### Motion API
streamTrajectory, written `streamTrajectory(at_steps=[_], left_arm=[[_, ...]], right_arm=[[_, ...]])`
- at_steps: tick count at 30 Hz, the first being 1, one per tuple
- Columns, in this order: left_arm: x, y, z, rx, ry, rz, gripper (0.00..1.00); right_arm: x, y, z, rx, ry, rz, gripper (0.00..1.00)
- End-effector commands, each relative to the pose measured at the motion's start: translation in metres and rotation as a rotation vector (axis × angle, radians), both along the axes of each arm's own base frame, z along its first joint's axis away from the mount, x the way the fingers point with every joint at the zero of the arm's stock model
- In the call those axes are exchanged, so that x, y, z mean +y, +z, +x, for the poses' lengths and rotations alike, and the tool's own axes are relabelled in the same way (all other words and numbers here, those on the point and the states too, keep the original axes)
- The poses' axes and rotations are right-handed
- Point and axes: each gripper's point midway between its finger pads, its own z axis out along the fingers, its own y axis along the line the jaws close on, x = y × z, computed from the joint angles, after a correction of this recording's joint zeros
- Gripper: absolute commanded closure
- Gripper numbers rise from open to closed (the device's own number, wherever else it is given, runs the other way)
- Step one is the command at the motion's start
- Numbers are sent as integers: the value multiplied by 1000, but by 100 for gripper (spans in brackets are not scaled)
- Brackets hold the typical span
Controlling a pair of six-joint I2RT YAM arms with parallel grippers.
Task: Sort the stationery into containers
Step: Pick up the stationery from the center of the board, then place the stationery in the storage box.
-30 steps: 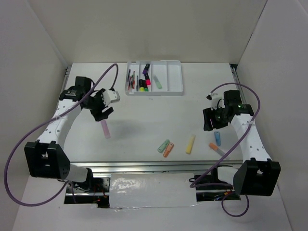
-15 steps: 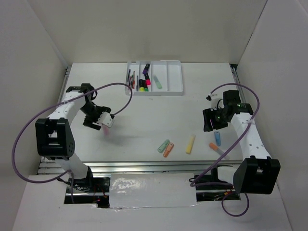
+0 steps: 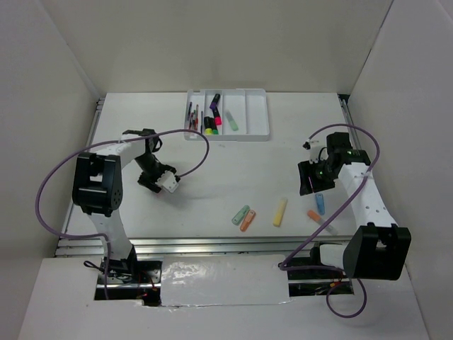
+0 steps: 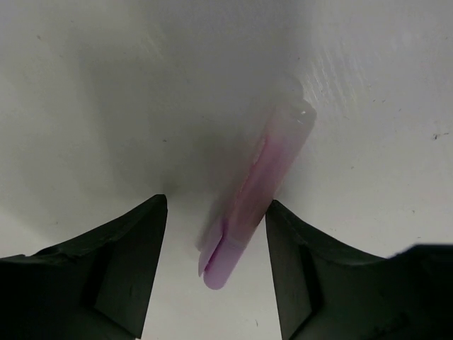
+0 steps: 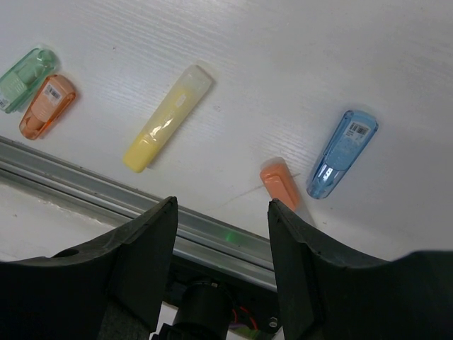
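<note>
Left fingers (image 4: 120,269) stand apart astride a blurred pink marker (image 4: 255,188), unseen from overhead; right fingers (image 5: 127,262) gape, empty.

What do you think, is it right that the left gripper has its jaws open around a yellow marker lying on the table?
Not quite: the colour is wrong. The left wrist view shows the left gripper with its jaws open around a pink marker, not a yellow one, lying on the table.
</note>
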Motion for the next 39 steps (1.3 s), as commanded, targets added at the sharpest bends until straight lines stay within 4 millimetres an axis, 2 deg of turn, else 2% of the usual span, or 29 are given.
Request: streamTrajectory(at_steps=[1, 5, 9, 13, 14, 15, 17, 18, 20, 21, 22, 23, 24, 25, 26, 27, 28, 30, 32, 37, 38, 39], left_arm=[[2, -4, 7, -39, -217, 9, 31], [12, -13, 0, -28, -211, 26, 35], [9, -12, -5, -15, -150, 6, 43], [-2, 1, -12, -29, -55, -16, 62], [-9, 4, -14, -28, -38, -35, 66], [-14, 9, -16, -30, -24, -45, 75], [-38, 26, -15, -49, 60, -65, 88], [-51, 42, -5, -100, 88, -87, 98], [-90, 63, -4, -84, 248, -151, 100], [-108, 79, 3, -97, 295, -205, 100], [-137, 106, 10, -76, 449, -277, 100], [-154, 120, 17, -58, 557, -333, 100], [-174, 145, 37, -80, 639, -408, 100], [-196, 163, 47, -25, 788, -495, 100], [-208, 175, 54, 15, 850, -552, 100], [-225, 185, 65, 111, 1039, -605, 100], [-240, 203, 93, 75, 1132, -718, 100], [-256, 212, 128, 100, 1419, -793, 100], [-278, 218, 157, 150, 1532, -867, 100], [-305, 216, 211, -1, 1644, -1004, 100], [-307, 205, 223, 9, 1663, -1023, 100], [-309, 204, 230, 9, 1664, -1047, 100]], right_arm=[[-2, 11, 5, -18, -9, -3, 39], [-2, 10, 6, -12, -5, 0, 39], [-3, 10, 8, -11, 6, -1, 39], [-4, 12, 11, -23, 31, -5, 40], [-4, 13, 13, -34, 33, -1, 40], [-4, 14, 14, -40, 34, 2, 40], [0, 16, 13, -59, 53, 30, 40], [0, 16, 14, -70, 61, 34, 40], [3, 13, 15, -84, 68, 52, 40], [4, 13, 16, -86, 68, 60, 40], [6, 13, 18, -86, 67, 73, 40], [9, 14, 21, -92, 69, 98, 40], [10, 14, 23, -91, 54, 116, 40], [10, 13, 28, -90, 46, 128, 40], [12, 13, 29, -86, 35, 148, 40], [11, 14, 31, -89, 30, 154, 40], [10, 13, 33, -81, 17, 164, 40], [10, 14, 38, -85, -6, 187, 40], [10, 16, 43, -99, -15, 198, 40], [7, 12, 49, -66, -35, 216, 40], [6, 11, 49, -59, -42, 220, 40], [6, 13, 49, -57, -43, 224, 41]])
